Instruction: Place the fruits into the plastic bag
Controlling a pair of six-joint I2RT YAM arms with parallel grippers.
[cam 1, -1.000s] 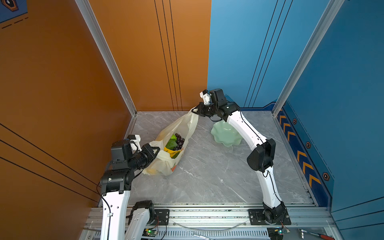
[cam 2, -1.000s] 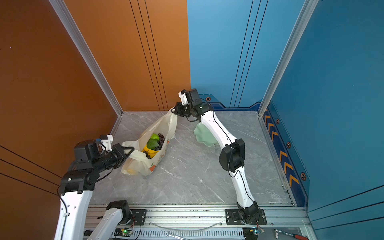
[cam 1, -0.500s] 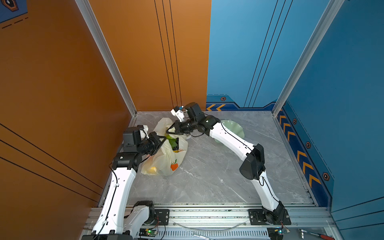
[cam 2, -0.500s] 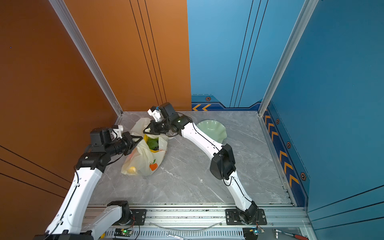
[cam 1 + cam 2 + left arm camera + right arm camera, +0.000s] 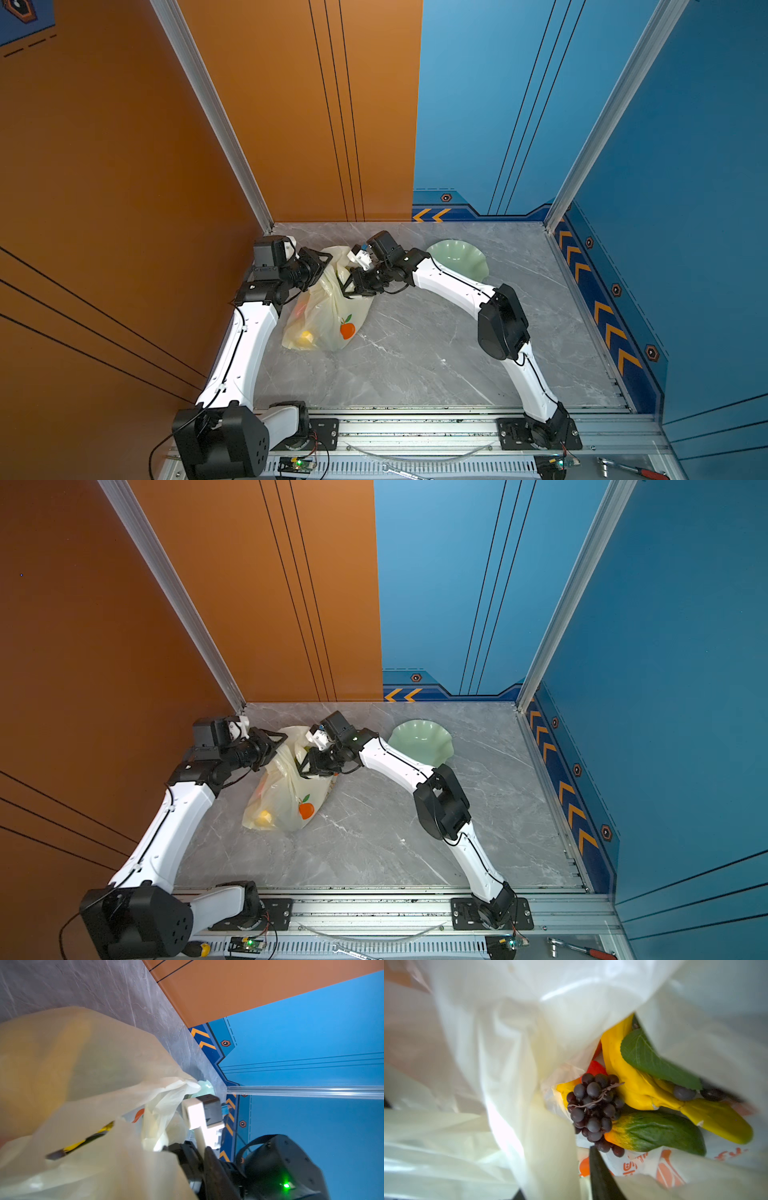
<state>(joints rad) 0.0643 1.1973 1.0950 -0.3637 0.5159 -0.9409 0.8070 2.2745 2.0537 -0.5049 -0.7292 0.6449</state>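
The plastic bag point(image 5: 328, 309) lies slumped on the table left of centre in both top views, cream with an orange fruit print. Its handles are bunched at the far end. The fruits are inside it: dark grapes point(image 5: 593, 1109), a yellow banana bunch point(image 5: 633, 1084), a green-yellow oblong point(image 5: 658, 1132) and a bit of red fruit point(image 5: 595, 1068). A yellow fruit point(image 5: 305, 337) shows through the plastic at the near end. My left gripper point(image 5: 324, 259) is at the bag's far left handle, fingers spread. My right gripper point(image 5: 347, 286) is over the bag's mouth, jaws apart, with a band of bag plastic point(image 5: 550, 1147) between them.
A pale green wavy-rimmed dish point(image 5: 461, 257) stands behind the right forearm at the back. The orange wall is close behind the left arm. A red-handled ratchet point(image 5: 631, 471) lies on the front rail.
The grippers, far apart holding the bag stretched open a second ago, have come together. The bag has sagged onto the table with its mouth gathered, and both sets of jaws have parted.
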